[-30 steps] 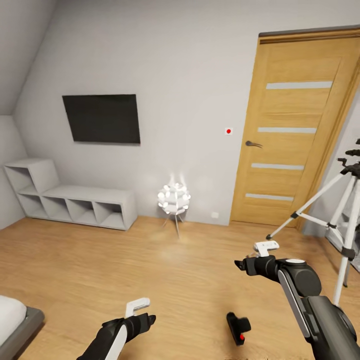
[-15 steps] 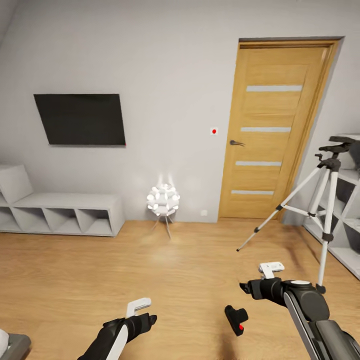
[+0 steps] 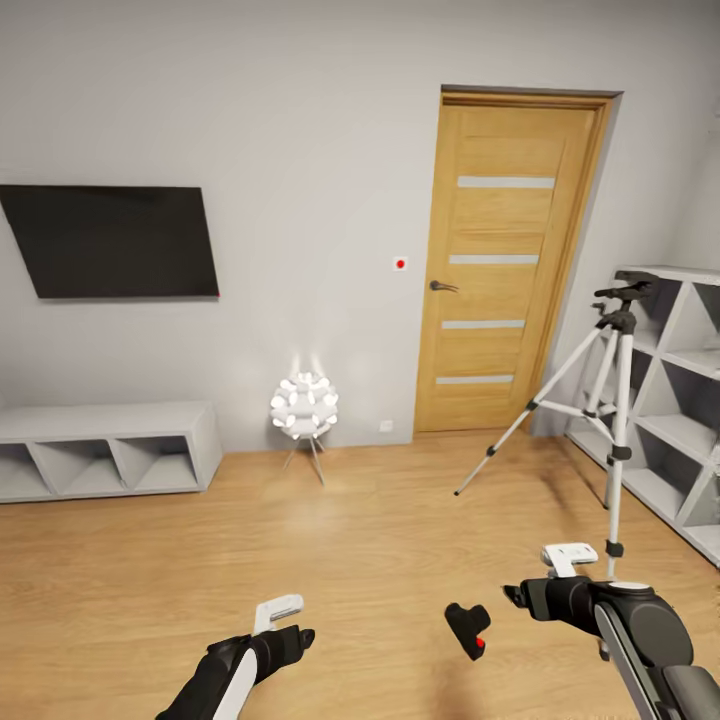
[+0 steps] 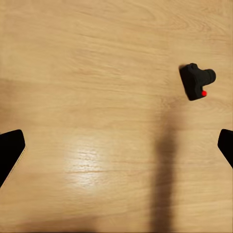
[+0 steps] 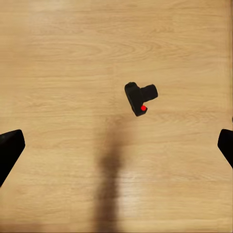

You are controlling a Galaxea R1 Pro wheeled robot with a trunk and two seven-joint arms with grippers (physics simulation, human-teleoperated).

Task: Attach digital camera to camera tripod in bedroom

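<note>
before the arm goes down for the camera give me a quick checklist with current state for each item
1. Digital camera in sight, lying on the wood floor: ok.
2. Right gripper open, nothing held: ok.
3. Left gripper open, nothing held: ok.
4. Right gripper over the camera: not ok, camera sits off-centre in the right wrist view.
5. Camera tripod standing, head free: ok.
6. Grip-friendly camera orientation: cannot tell.

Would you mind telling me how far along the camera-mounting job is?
Early. Nothing is attached: the small black digital camera lies on the light wood floor, between both open, empty grippers. The silver-legged tripod stands bare by the shelves. Picking up and mounting remain.
</note>
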